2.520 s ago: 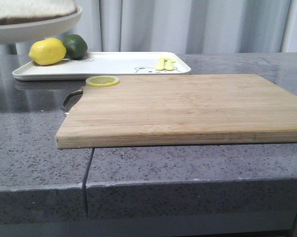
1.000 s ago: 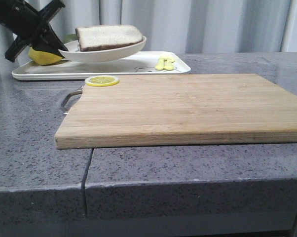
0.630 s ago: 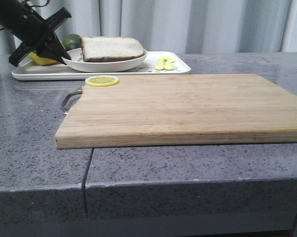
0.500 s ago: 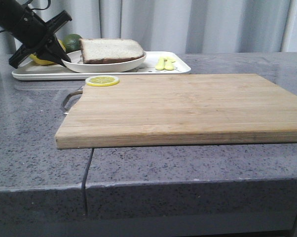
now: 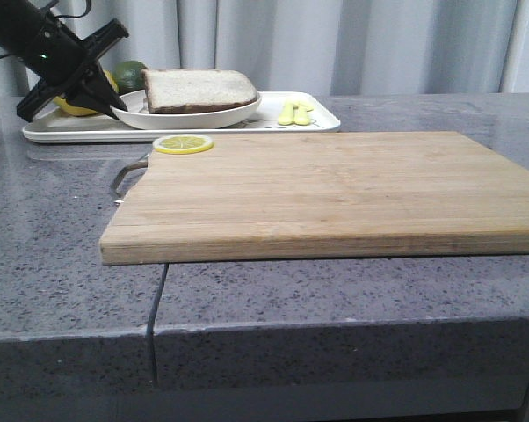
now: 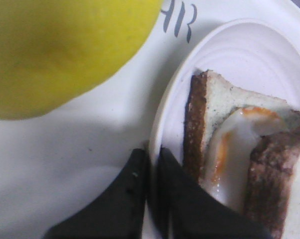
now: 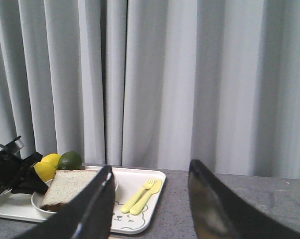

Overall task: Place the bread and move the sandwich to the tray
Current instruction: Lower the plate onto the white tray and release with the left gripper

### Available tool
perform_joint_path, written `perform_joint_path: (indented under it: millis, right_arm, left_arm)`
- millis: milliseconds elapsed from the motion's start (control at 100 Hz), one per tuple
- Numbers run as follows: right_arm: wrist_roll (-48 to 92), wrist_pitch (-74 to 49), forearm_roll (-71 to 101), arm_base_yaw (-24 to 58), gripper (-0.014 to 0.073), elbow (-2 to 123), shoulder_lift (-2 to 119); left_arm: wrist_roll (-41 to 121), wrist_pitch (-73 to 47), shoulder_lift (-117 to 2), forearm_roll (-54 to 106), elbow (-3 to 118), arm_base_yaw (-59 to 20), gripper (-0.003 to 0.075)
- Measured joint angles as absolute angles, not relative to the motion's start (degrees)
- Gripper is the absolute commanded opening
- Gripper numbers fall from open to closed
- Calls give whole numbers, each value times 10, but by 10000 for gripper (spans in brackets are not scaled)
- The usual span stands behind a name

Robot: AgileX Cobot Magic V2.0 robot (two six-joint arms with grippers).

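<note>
One sandwich on one plate, set on the tray

Nearest, one cutting board with one lemon slice is seen. Behind it, on the tray, the plate with the sandwich is pinched at its rim by the slanted left gripper. One lemon, one lime and two utensils also lie there. The right gripper is held spread.

This looks like a staged kitchen set-up rather than a lived-in home. A speckled grey stone table carries a wooden cutting board, a lemon slice and, at the upper left, a white tray with yellow cutlery. Plain grey curtains close off the whole background.
</note>
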State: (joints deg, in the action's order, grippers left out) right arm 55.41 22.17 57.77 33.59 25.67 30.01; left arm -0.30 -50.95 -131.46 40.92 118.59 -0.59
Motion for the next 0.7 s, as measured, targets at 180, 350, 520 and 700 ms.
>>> perform_joint_path:
  millis: [180,350,520,700]
  right_arm:
    - [554,222,578,336,361,257,300]
    - [554,222,578,336,361,257,300]
    - [554,222,578,336,361,257,300]
    - [554,222,578,336,361,257,300]
  left_arm:
    - [-5,-509,-1315,413,1187,-6,169]
    - [-5,-512,-1315,416,1187,-6,245]
    - [-6,-530,-1315,395,1201,-6,244]
    - [-10,-598,-1315,346,1279,-3,244]
